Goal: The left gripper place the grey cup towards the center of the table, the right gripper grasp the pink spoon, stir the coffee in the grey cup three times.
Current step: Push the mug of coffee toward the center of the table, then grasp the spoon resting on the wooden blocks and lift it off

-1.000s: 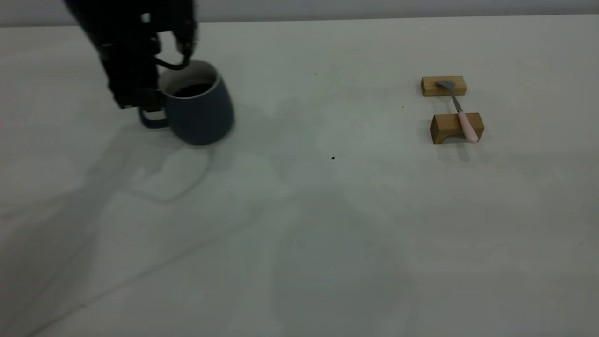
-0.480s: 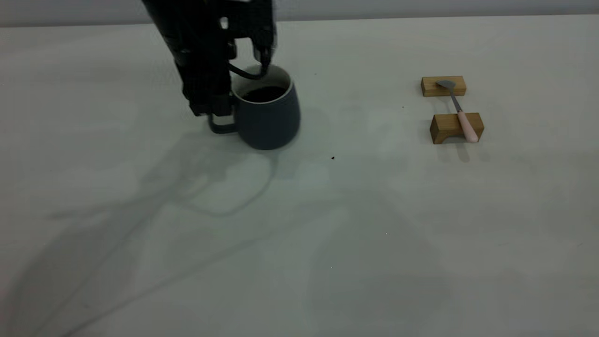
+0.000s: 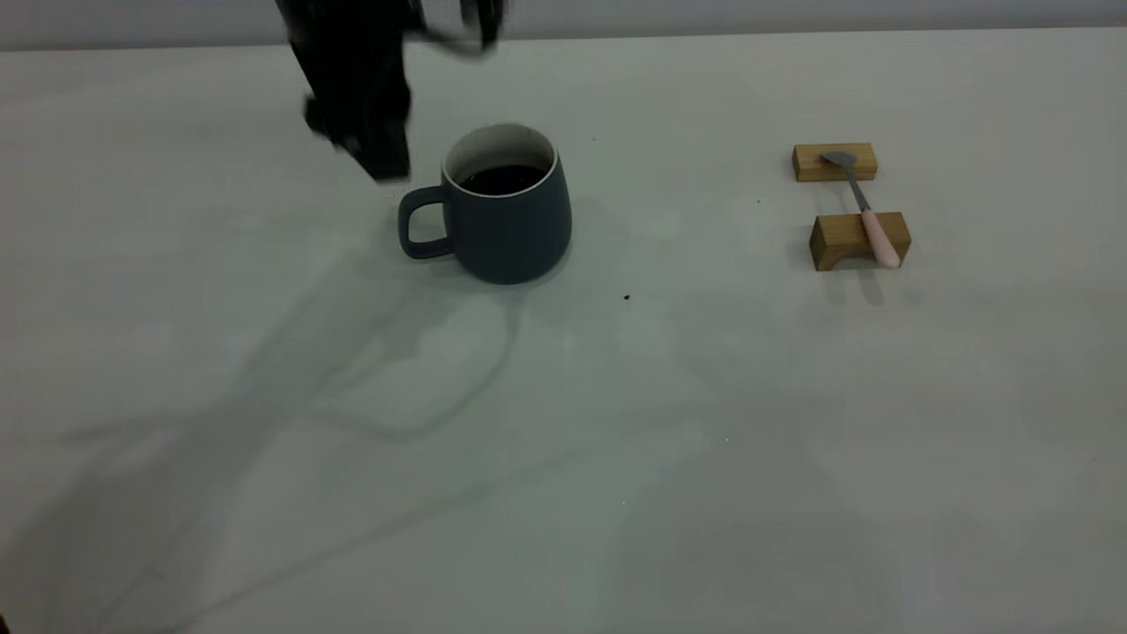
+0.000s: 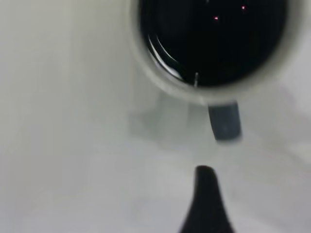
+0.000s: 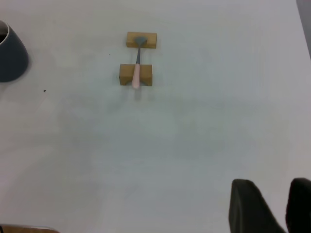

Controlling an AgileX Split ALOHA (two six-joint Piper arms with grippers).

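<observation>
The grey cup [image 3: 511, 224] stands upright on the table [image 3: 563, 440], left of the middle, its handle [image 3: 421, 222] towards the left arm. The coffee [image 3: 502, 179] lies dark and glossy inside it. My left gripper [image 3: 374, 163] hangs above and just left of the handle, open and clear of the cup; in its wrist view one finger [image 4: 206, 194] shows short of the handle [image 4: 224, 121]. The pink spoon [image 3: 867, 216] rests across two wooden blocks at the right, also in the right wrist view as the spoon [image 5: 137, 68]. My right gripper [image 5: 273, 187] is far from it, open by a narrow gap and holding nothing.
The two tan wooden blocks [image 3: 835, 162] [image 3: 850, 239] carry the spoon, bowl on the far one, handle on the near one. A small dark speck [image 3: 626, 297] lies between cup and blocks. The table's far edge runs just behind the left arm.
The left gripper carried the cup rightwards by its handle, set it down, let go and rose up and to the left. Spoon and blocks have not moved.
</observation>
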